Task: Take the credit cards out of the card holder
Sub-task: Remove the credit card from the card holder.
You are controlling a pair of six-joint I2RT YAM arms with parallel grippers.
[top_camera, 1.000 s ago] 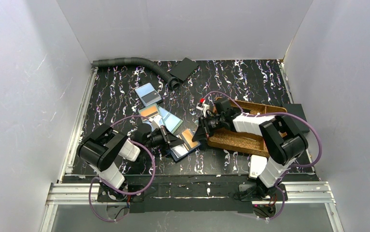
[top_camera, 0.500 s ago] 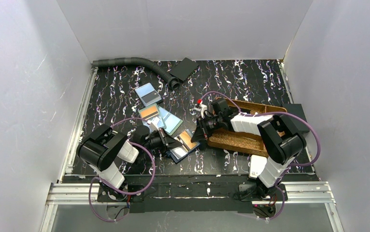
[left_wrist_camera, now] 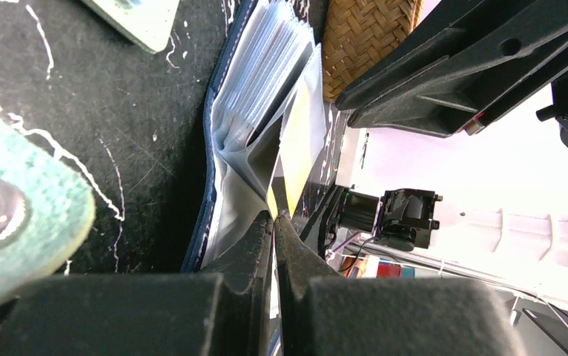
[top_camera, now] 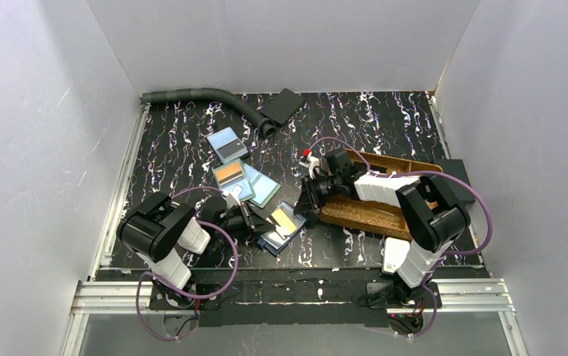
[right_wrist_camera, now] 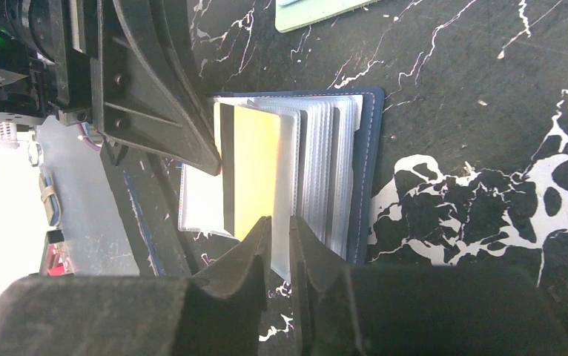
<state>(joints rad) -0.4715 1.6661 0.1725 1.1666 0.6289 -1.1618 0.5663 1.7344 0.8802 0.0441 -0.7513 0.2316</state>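
**Card holder.** The card holder (right_wrist_camera: 368,163) lay open on the table (top_camera: 185,141), near the front edge, between the two grippers and just left of the brown woven tray (top_camera: 362,215). Its navy cover faced down and the clear sleeve pages (right_wrist_camera: 318,170) fanned upward.

**Contents.** One orange-yellow card (right_wrist_camera: 257,170) with a dark stripe along one edge sat in the uppermost sleeve. Its striped edge stuck out beyond the sleeve towards the left arm. The other pages showed only clear plastic in the wrist views.

**Left gripper.** The left gripper (left_wrist_camera: 274,222) was clenched, its fingertips nearly together. The left wrist view showed the edge of the orange-yellow card entering the narrow gap between them.

**Right gripper.** The right gripper (right_wrist_camera: 281,226) was slightly open, its fingertips around the free edge of a clear sleeve page of the card holder on the side opposite the left gripper.

**Loose cards.** Three cards lay on the table behind the holder:
- a blue-grey card (top_camera: 227,144) farthest back, apart from the others;
- an orange card (top_camera: 229,173);
- a light blue card (top_camera: 249,180) touching the orange one.

**Woven tray.** The right arm lay across the tray. Only bare woven floor showed around it, and the covered part could not be assessed.
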